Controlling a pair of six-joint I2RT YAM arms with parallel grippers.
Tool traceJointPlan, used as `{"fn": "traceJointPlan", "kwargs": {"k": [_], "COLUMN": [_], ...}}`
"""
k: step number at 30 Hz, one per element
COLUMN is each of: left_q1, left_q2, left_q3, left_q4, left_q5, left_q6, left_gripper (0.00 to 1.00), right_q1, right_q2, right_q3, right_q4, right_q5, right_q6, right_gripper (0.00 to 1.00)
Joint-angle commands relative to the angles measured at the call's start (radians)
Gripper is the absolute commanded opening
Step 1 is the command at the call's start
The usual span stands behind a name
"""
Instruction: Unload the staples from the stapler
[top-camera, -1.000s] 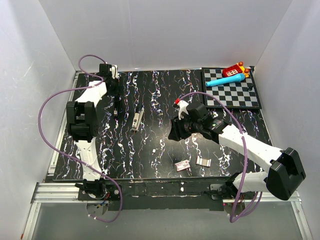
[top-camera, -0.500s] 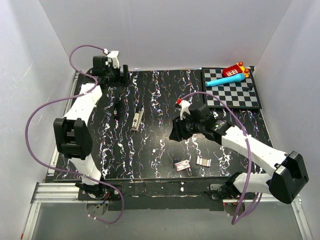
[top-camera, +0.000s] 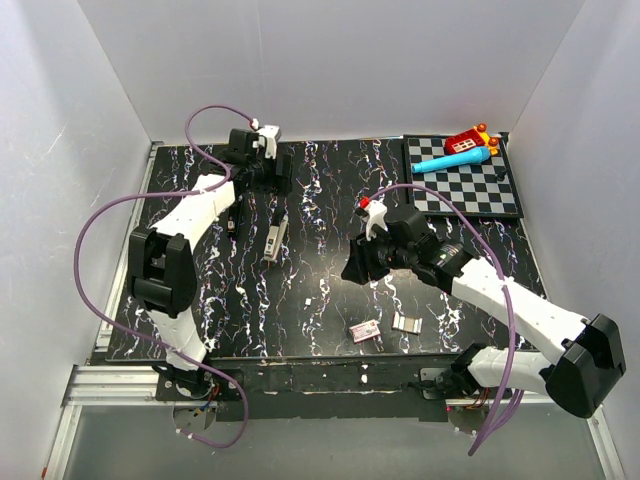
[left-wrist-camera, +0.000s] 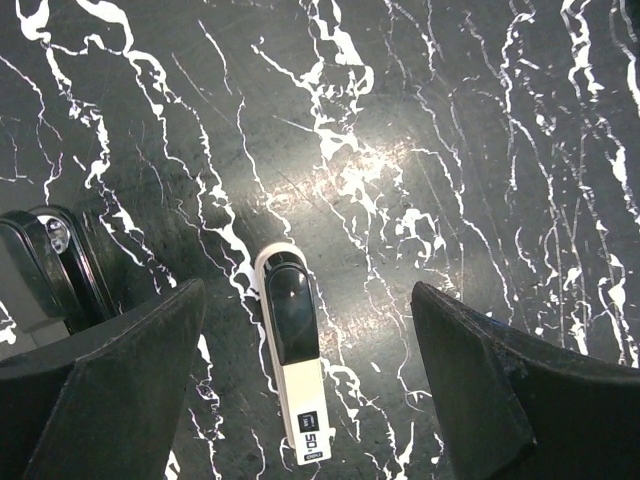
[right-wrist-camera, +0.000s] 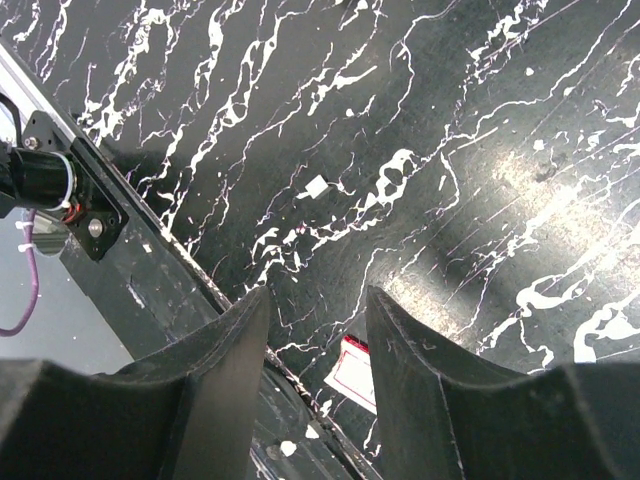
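Bright even overhead light, soft shadows, pale glare patch on glossy tabletop, mostly sharp focus
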Motion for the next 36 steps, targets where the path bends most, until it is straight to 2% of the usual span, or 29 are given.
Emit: {"fn": "traceJointPlan", "kwargs": {"k": [1,20,36], "left_q1": [-0.024,-0.044,-0.064], "left_q2": [0.005,0.131,0.18], "left_q3": [-0.017,-0.06,-0.052], "left_q4": [0.004,0.012,0.012], "left_q5": [-0.094,-0.139,-0.16], "left_q6": [0.005,-0.019,-0.016], "left_gripper": [0.84,0.8,0.71], "right_q1": [-0.002,-0.002,-0.002], "right_q2": [-0.015,0.05,0.091], "right_q3": [-0.019,-0.01,0.007], "right_q4": [0.001,0.025,0.027], "right_q5": [0.008,-0.017,-0.031], "right_q6": [0.004,-0.007,-0.015], "right_gripper": [0.52,0.52,0.52]}}
